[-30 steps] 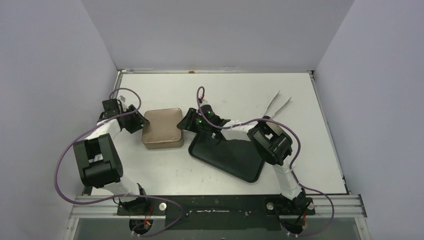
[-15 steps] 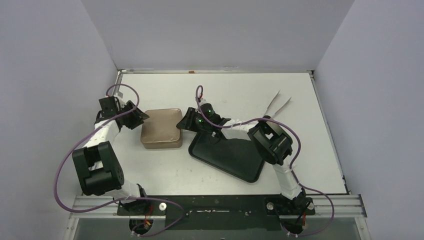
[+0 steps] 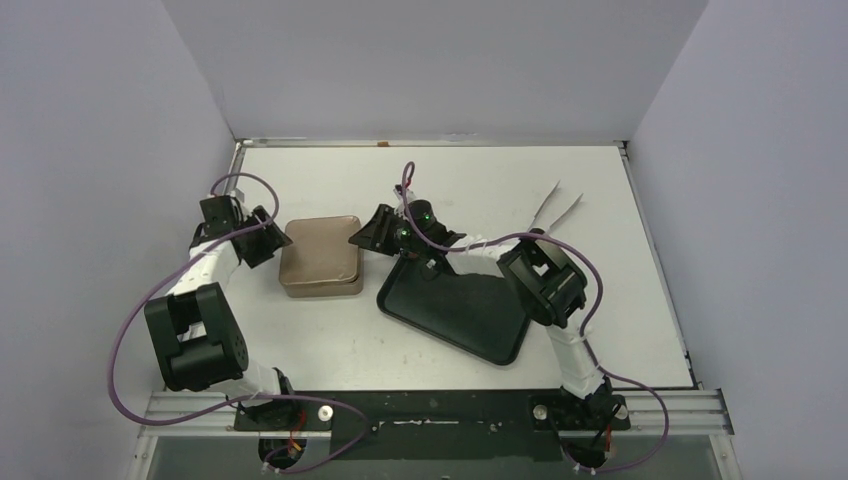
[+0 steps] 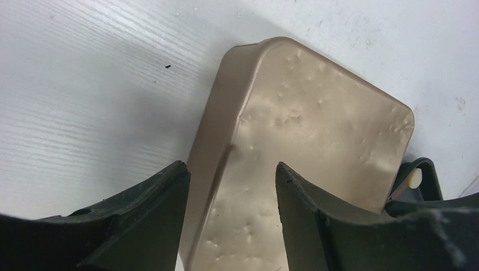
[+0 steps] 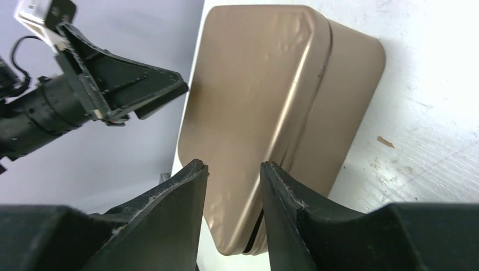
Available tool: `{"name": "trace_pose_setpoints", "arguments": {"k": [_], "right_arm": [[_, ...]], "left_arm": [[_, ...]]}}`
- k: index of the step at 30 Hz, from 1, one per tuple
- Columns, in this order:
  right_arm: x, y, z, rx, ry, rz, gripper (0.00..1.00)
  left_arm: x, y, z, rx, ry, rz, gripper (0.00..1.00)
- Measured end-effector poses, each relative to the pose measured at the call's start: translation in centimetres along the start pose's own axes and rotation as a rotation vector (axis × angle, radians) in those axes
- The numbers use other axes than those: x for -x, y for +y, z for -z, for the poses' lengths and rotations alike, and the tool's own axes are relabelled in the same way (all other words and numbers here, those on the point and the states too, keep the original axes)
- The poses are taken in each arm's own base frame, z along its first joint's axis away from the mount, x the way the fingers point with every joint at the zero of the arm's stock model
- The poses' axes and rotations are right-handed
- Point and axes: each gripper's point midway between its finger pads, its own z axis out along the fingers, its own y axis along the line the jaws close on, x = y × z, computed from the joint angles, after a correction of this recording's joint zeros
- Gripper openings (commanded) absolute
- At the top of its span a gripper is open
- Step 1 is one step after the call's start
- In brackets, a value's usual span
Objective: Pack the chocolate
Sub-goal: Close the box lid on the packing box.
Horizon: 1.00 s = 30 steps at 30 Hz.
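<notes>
No chocolate shows in any view. The square gold-brown tin (image 3: 320, 257) lies on the white table with its dented lid (image 4: 316, 130) seated on it; a dark seam shows under the lid in the right wrist view. My left gripper (image 3: 272, 240) is at the tin's left side, open, its fingers straddling the left edge (image 4: 229, 169). At the tin's far right corner my right gripper (image 3: 358, 237) is also open, with the tin's near corner (image 5: 265, 96) seen between its parted fingers (image 5: 231, 166).
A black tray (image 3: 460, 315) lies just right of the tin, under the right arm. White tongs (image 3: 555, 210) lie at the back right. Grey walls stand close on three sides. The left arm's cable loops over the table's left edge.
The left gripper's jaws have spread wider. The tin has slid slightly left. The right gripper has lifted a little toward the back, off the tin's right edge.
</notes>
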Motion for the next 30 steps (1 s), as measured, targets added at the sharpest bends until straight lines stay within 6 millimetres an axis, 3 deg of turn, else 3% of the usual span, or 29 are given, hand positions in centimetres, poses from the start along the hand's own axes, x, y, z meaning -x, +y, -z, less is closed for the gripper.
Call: {"name": "trace_pose_setpoints", "arguments": {"k": [11,18,30], "right_arm": [[0.5,0.4,-0.3,0.033,-0.01,-0.03,0.47],[-0.2,-3.0,-0.1,-0.123,-0.003,-0.046,0.52],[-0.1,-2.9,-1.3,-0.115,0.02,-0.04,0.39]], "left_arm": [[-1.3,-0.8,-0.7,-0.061,0.06,0.004,0.5],[-1.0,-0.8,-0.5,-0.058,0.051,0.002,0.47],[-0.8,-0.7,-0.6,-0.046,0.043,-0.004,0.49]]}}
